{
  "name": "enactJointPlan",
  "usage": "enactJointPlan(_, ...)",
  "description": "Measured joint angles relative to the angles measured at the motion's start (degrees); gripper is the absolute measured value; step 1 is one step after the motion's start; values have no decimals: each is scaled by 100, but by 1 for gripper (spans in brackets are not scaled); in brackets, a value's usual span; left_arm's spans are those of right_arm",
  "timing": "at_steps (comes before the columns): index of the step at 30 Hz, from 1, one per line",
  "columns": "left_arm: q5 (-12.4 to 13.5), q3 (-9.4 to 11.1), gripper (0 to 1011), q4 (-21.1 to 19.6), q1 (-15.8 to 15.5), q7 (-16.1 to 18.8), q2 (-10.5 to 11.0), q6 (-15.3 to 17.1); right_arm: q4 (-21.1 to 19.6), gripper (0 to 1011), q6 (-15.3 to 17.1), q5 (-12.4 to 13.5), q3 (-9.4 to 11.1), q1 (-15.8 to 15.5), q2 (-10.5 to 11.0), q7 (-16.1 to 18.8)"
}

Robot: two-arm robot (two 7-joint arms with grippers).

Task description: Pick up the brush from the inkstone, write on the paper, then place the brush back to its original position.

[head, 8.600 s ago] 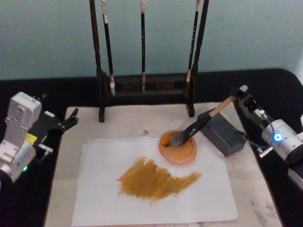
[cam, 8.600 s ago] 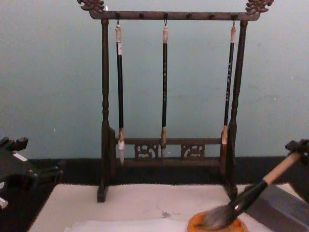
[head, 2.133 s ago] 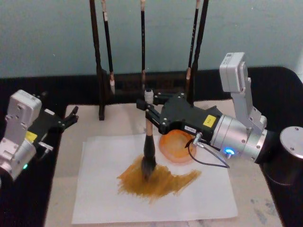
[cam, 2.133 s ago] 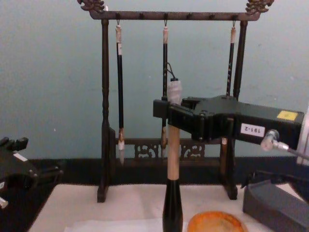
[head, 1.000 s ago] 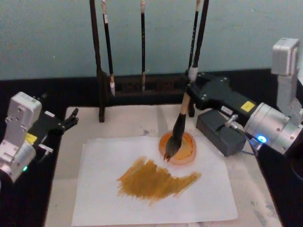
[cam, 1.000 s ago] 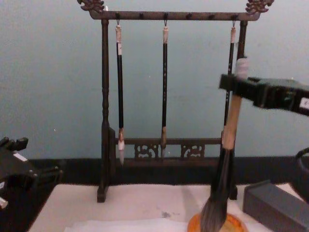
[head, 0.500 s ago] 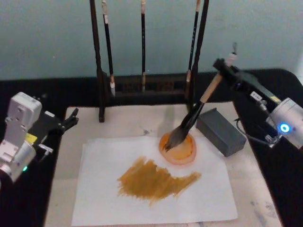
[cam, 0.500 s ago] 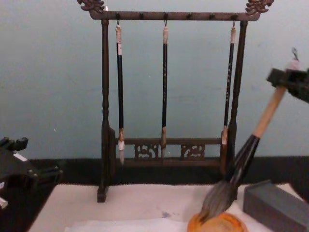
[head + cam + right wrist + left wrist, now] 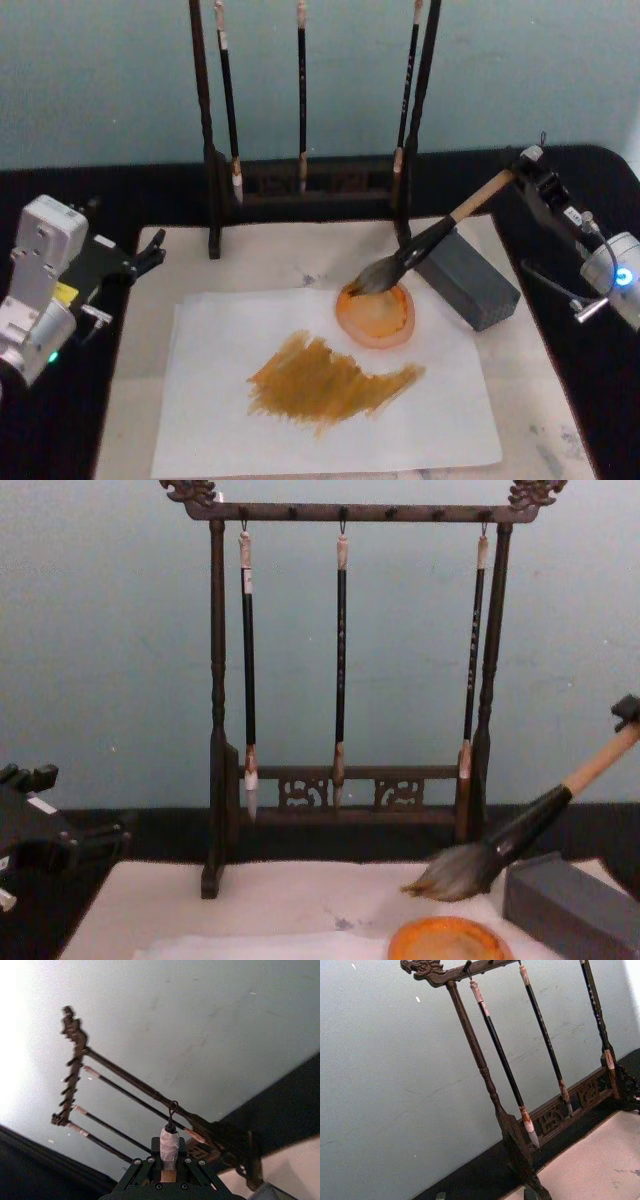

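- Tan-handled brush [image 9: 432, 240] slants over the grey block [image 9: 470, 285], bristles just above the far rim of the orange dish [image 9: 385, 322].
- Your right pincer [image 9: 530, 168] is clamped on its capped end.
- Your left pincer [image 9: 145, 255] sits parked left of the paper [image 9: 200, 400].

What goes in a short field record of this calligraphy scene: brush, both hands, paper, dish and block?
brush: tilted, bristles just above the orange dish, clear of it in the chest view
right hand: shut on the brush's top end, far right
left hand: parked at the left, off the paper
paper: flat on the mat, ochre strokes across its middle
grey block: right of the dish
rack: three thin brushes hanging
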Motion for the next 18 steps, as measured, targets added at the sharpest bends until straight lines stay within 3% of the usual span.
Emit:
enactJointPlan(9, 0, 0, 1010, 0, 0, 0, 0, 0, 308, 160, -140, 197, -58, -49, -145, -239)
enactJointPlan(18, 0, 0, 1010, 0, 0, 0, 0, 0, 774, 160, -382, 339, -152, 107, -308, -425)
